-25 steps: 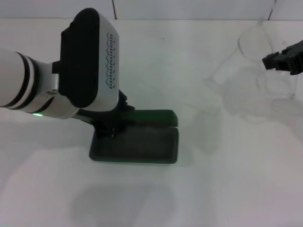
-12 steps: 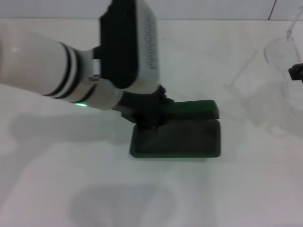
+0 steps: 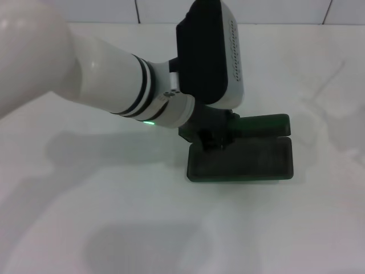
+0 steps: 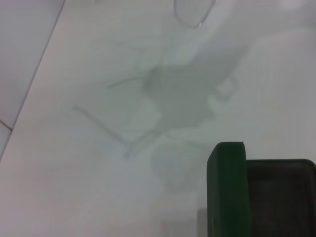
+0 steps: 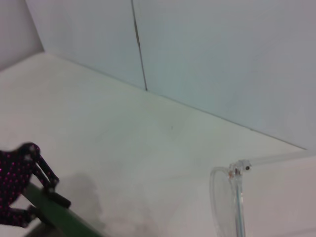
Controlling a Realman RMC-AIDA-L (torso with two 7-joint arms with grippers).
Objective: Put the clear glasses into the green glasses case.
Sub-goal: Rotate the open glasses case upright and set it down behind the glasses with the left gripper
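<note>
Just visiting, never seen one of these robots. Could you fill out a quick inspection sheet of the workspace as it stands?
Surface: white table, shadows on it.
Job's things: green glasses case lies open, its inside bare; clear glasses show only in the wrist views, outside the case.
Clutter: nothing seen.
Grippers: left gripper at the case's hinge-side corner; right gripper not seen.
Cables: nothing seen.
Surroundings: pale panelled wall behind the table.

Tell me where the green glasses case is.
Head view: the green glasses case lies open on the table, right of centre, with the left claw at its hinge-side left corner.
</note>
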